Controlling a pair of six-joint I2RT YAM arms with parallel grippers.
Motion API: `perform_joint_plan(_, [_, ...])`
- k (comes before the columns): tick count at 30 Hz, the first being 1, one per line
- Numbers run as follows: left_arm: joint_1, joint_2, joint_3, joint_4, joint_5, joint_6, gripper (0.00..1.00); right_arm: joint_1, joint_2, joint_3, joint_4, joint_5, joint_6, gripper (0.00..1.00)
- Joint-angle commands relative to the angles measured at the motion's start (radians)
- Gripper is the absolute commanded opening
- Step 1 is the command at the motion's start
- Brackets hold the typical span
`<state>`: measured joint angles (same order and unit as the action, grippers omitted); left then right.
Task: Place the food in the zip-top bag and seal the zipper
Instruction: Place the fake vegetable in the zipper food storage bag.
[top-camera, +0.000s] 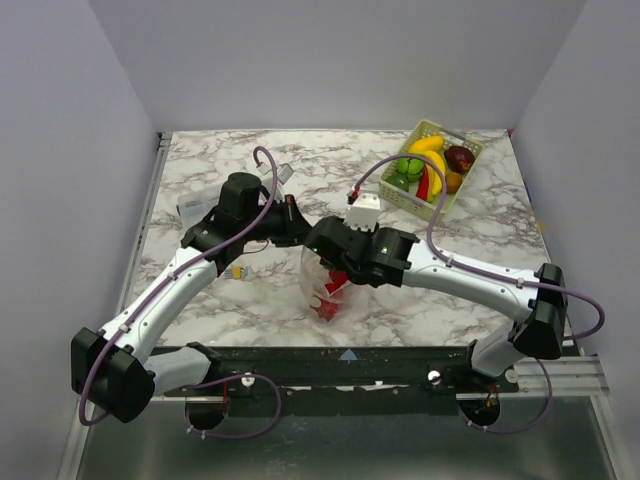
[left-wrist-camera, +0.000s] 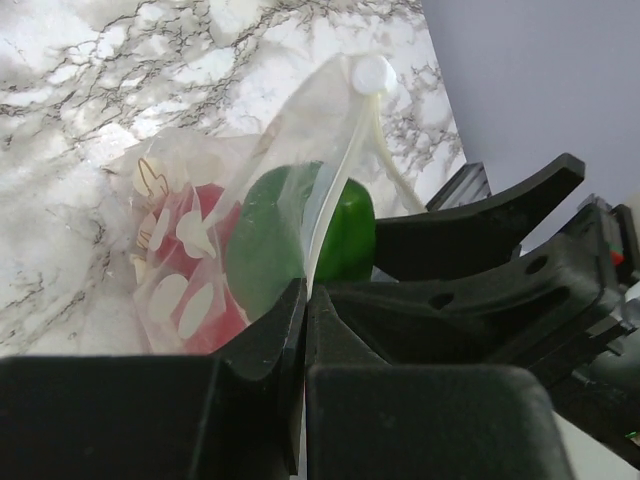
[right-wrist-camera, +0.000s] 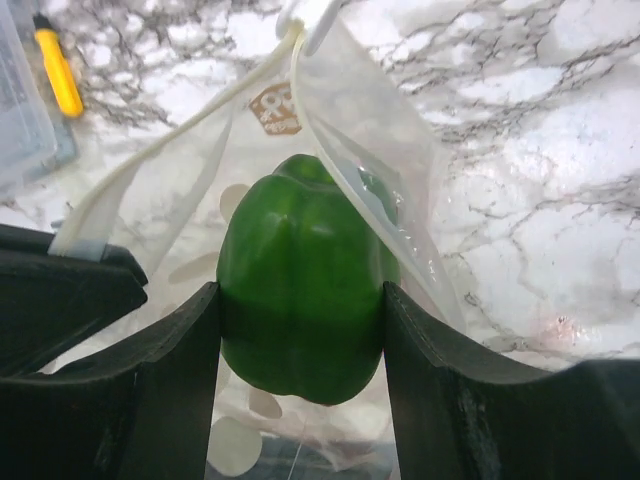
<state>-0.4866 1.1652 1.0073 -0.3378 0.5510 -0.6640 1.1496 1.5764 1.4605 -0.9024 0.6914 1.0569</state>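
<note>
On the near half of the marble table (top-camera: 480, 230), the zip-top bag (right-wrist-camera: 380, 130), thin, clear and crinkly with red food (left-wrist-camera: 200, 270) already inside, has its mouth held up by the left gripper (left-wrist-camera: 306, 300), whose jaws pinch flat on the edge by the zipper (right-wrist-camera: 150, 165). The right gripper (right-wrist-camera: 300, 305) clamps the glossy, lobed green pepper (right-wrist-camera: 300, 260) by its flanks right at that mouth. It should go deep past the pale strip before release, film kept taut, lest the slick hard toy snag or roll back out.

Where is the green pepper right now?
In the right wrist view, the green pepper sits in the right pincer, at the open mouth of the zip-top bag; the left pincer pinches the bag's edge.
</note>
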Motion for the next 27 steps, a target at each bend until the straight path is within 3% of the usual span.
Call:
perform_joint_plan(1, [-0.001,-0.007,-0.004,0.016,0.034,-0.009,0.00,0.000,-0.053,-0.053,0.133,0.188,-0.028,0.13])
perform_joint_plan(8, [-0.001,-0.007,-0.004,0.012,0.028,-0.006,0.00,0.000,-0.009,-0.065,0.224,0.309,-0.095,0.27])
perform_joint_plan(10, [0.000,-0.005,-0.004,0.013,0.027,-0.007,0.00,-0.001,0.014,-0.070,0.241,0.348,-0.103,0.38])
perform_joint_plan(14, [0.000,0.000,-0.002,0.008,0.027,-0.006,0.00,0.000,0.070,-0.061,0.217,0.385,-0.088,0.81])
perform_joint_plan(17, [-0.001,0.000,-0.001,0.003,0.022,-0.003,0.00,0.000,0.103,-0.025,0.166,0.379,-0.072,0.93])
perform_joint_plan(22, [0.000,0.004,0.002,-0.001,0.023,-0.002,0.00,-0.001,0.096,0.001,0.142,0.308,-0.105,0.92])
perform_joint_plan(27, [0.000,0.003,0.002,-0.003,0.020,-0.002,0.00,0.000,0.026,-0.015,0.122,0.178,-0.128,0.69])
